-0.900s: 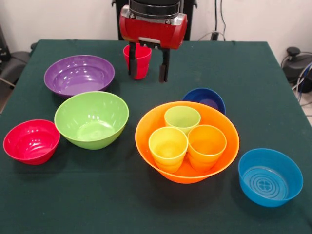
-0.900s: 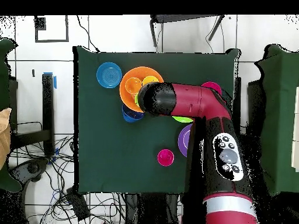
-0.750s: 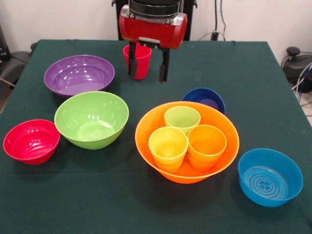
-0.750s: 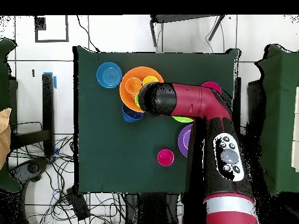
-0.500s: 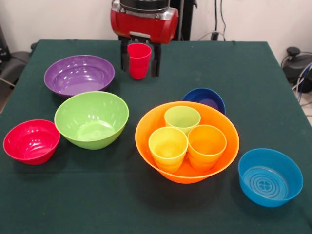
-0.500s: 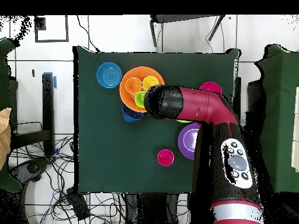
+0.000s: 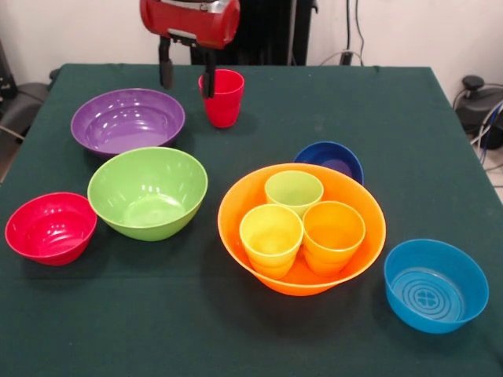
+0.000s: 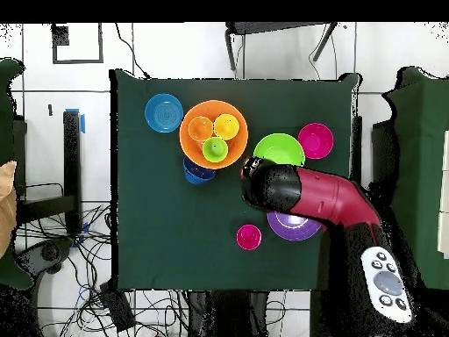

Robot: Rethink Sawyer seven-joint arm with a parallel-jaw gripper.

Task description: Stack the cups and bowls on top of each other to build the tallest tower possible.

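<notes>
The red cup [image 7: 223,98] stands upright on the green table at the far middle; it also shows in the overhead view [image 8: 249,236]. My gripper [image 7: 187,76] hangs open and empty just left of it, one finger [image 7: 208,80] by the cup's rim. The big orange bowl [image 7: 346,271] holds the light green cup [image 7: 294,192], the yellow cup [image 7: 271,236] and the orange cup [image 7: 333,232] side by side. The purple bowl [image 7: 128,120], lime green bowl [image 7: 148,191], red bowl [image 7: 50,227], dark blue bowl [image 7: 330,159] and light blue bowl [image 7: 435,284] stand apart.
In the overhead view the arm's head [image 8: 263,182] hides the gripper and covers part of the purple bowl [image 8: 294,228]. The dark blue bowl [image 8: 198,171] touches the orange bowl's [image 8: 186,133] rim. The table's far edge [image 7: 330,67] lies just behind the red cup.
My gripper has moved left in the front view, from right of the red cup, past it, to its left side. It stayed open. The cup has not moved.
</notes>
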